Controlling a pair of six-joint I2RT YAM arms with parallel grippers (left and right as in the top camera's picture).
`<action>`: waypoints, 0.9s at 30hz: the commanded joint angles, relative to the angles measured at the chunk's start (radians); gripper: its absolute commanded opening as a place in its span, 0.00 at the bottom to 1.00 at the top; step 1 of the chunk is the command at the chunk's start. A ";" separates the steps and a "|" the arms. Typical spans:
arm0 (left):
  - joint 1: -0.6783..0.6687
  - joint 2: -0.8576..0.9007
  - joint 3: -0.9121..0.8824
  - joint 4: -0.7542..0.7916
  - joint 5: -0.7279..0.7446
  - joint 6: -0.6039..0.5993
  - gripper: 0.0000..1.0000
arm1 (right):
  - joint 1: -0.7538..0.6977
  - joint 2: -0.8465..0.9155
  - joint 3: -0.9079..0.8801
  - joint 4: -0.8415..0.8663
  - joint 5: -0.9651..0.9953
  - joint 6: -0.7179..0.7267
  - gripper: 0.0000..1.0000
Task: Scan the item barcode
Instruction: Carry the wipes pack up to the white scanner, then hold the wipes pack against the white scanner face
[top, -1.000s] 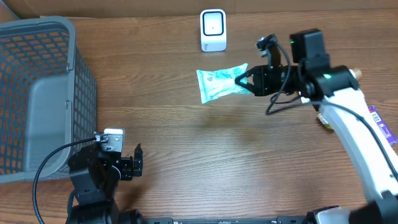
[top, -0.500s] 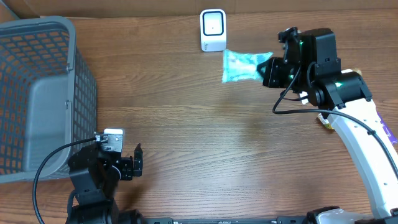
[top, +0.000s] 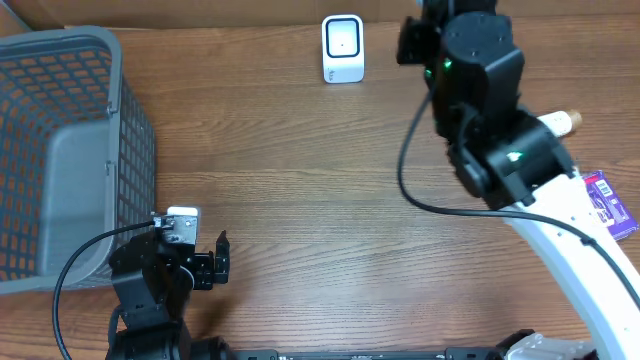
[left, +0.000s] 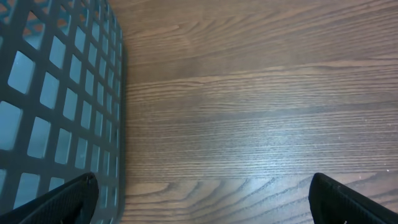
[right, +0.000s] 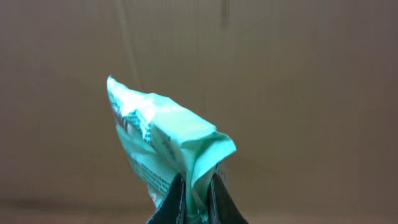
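A mint-green plastic packet (right: 163, 140) with dark print hangs in front of a plain brown backdrop in the right wrist view. My right gripper (right: 196, 186) is shut on its crumpled lower end. From overhead the raised right arm (top: 480, 90) reaches past the top edge, with the packet and its jaws out of view. The white scanner (top: 343, 48) stands at the table's back edge, just left of that arm. My left gripper (left: 202, 202) rests low at the front left, open and holding nothing, and shows beside the basket as the left gripper (top: 222, 262) from overhead.
A grey mesh basket (top: 60, 150) fills the left side, its wall (left: 56, 93) close to my left fingers. A purple packet (top: 608, 200) lies at the right edge. A small tan object (top: 560, 122) peeks out beside the right arm.
My right arm has lifted and carried the green packet from mid-table to the back, near the scanner. The packet is now out of the overhead view. The left arm has not moved.
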 joint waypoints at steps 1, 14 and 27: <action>0.005 0.002 0.002 0.003 -0.004 0.019 1.00 | 0.013 0.124 0.006 0.114 0.214 -0.270 0.04; 0.005 0.002 0.002 0.003 -0.004 0.019 1.00 | 0.015 0.634 0.006 0.761 0.187 -1.102 0.04; 0.005 0.002 0.002 0.003 -0.004 0.019 1.00 | -0.009 0.796 0.006 0.765 0.051 -1.258 0.04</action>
